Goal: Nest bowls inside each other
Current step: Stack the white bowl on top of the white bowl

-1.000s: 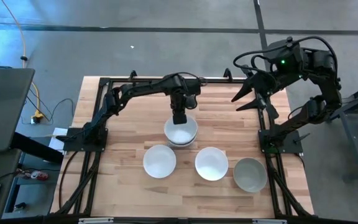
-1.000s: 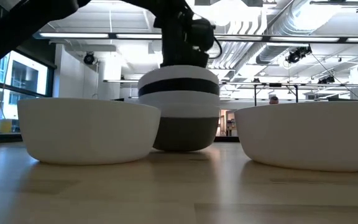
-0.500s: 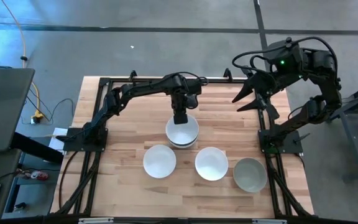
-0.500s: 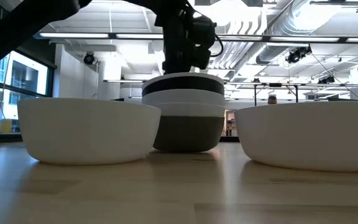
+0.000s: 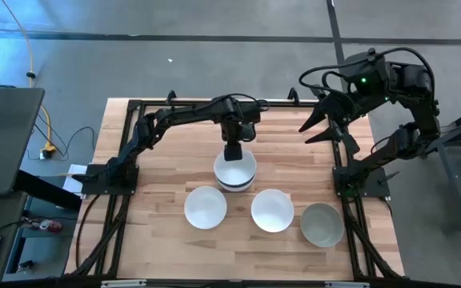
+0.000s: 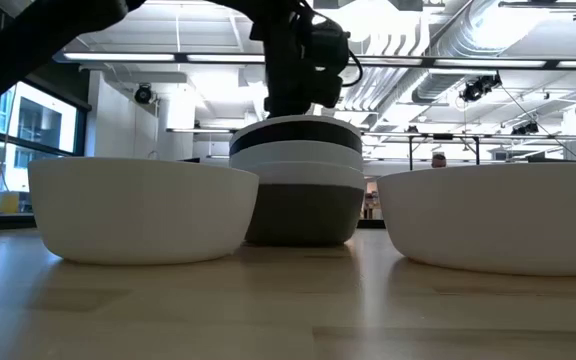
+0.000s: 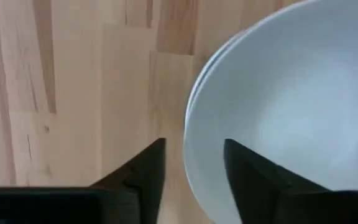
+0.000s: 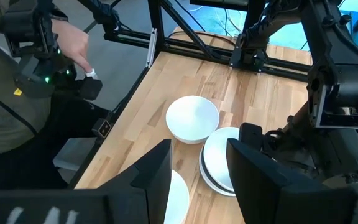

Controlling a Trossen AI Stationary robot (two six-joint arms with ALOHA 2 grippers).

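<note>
A stack of nested bowls [image 5: 234, 172] stands mid-table; in the low view the stack [image 6: 298, 190] shows a grey bowl at the bottom, then white, a black band and a white top. My left gripper [image 5: 233, 152] points down over the stack's far rim, open. In the left wrist view its fingers [image 7: 194, 146] straddle the top white bowl's rim [image 7: 190, 134], one inside and one outside, clear of it. Near the front edge rest a white bowl [image 5: 206, 207], a second white bowl [image 5: 272, 210] and a grey bowl [image 5: 322, 225]. My right gripper [image 5: 320, 126] waits raised at the far right, open and empty.
A black frame [image 5: 134, 108] runs around the table's edges. A person [image 8: 36, 68] stands at the table's front edge, holding a controller. Bare wood lies left of the stack and along the far edge.
The top white bowl has sunk deeper into the stack, which now sits lower and level. The whole stack has shifted a little toward the table's right.
</note>
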